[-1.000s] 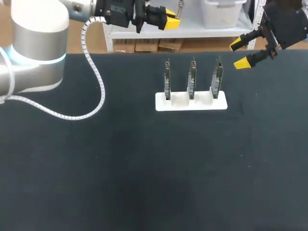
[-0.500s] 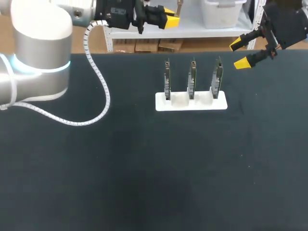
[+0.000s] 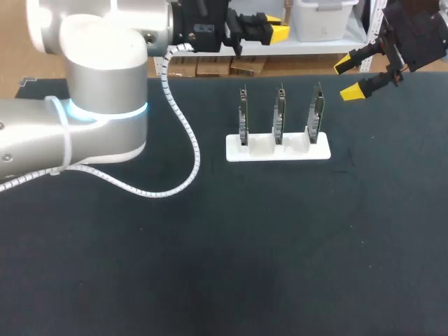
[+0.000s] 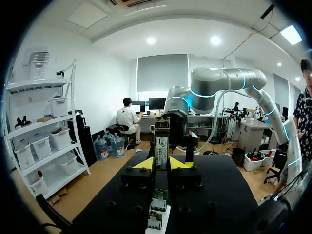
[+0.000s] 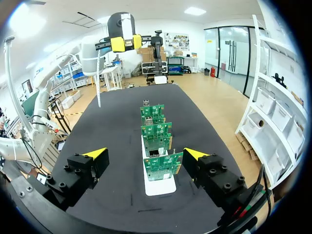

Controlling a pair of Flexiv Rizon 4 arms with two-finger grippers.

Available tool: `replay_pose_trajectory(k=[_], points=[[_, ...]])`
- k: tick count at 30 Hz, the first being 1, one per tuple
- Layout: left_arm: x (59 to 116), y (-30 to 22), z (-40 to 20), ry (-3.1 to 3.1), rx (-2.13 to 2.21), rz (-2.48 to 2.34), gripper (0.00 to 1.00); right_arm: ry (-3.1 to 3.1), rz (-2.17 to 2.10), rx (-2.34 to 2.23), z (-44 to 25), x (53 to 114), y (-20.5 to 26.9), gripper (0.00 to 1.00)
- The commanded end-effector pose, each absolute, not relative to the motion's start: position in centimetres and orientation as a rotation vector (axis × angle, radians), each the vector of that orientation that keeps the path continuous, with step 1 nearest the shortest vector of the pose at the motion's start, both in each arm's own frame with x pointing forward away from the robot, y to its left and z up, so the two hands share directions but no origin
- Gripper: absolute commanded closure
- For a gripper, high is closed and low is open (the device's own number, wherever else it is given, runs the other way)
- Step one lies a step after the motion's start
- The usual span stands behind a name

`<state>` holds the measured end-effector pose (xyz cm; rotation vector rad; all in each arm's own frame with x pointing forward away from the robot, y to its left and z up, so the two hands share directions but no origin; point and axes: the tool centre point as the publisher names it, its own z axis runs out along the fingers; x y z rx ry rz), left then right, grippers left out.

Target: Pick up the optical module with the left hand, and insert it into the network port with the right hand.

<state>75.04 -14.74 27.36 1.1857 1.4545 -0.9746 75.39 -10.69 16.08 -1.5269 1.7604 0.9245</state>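
Swinging rightward, the left gripper (image 3: 273, 31), pinching the optical module (image 4: 161, 139) upright, now hangs beyond the white holder (image 3: 278, 149) with its three boards (image 3: 279, 112); right of the holder the right gripper (image 3: 352, 78) waits unmoved, fingers (image 3: 345, 64) spread, so handover looks next.

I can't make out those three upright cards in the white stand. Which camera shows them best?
The right wrist view: the three green circuit boards face it, one behind another in the white stand. The head view shows them edge-on; the left wrist view catches only part of them.
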Motion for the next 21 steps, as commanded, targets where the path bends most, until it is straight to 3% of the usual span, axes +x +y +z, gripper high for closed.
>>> replay_pose_trajectory(k=[1,21], points=[[75.4,-15.5,26.7,1.449,1.199,-0.996,1.00,1.761,0.922,-1.526,16.1,75.3,-10.7,0.00],[75.3,-18.8,24.2,1.476,1.274,-1.072,1.00,1.761,0.922,-1.526,16.1,75.3,-10.7,0.00]])
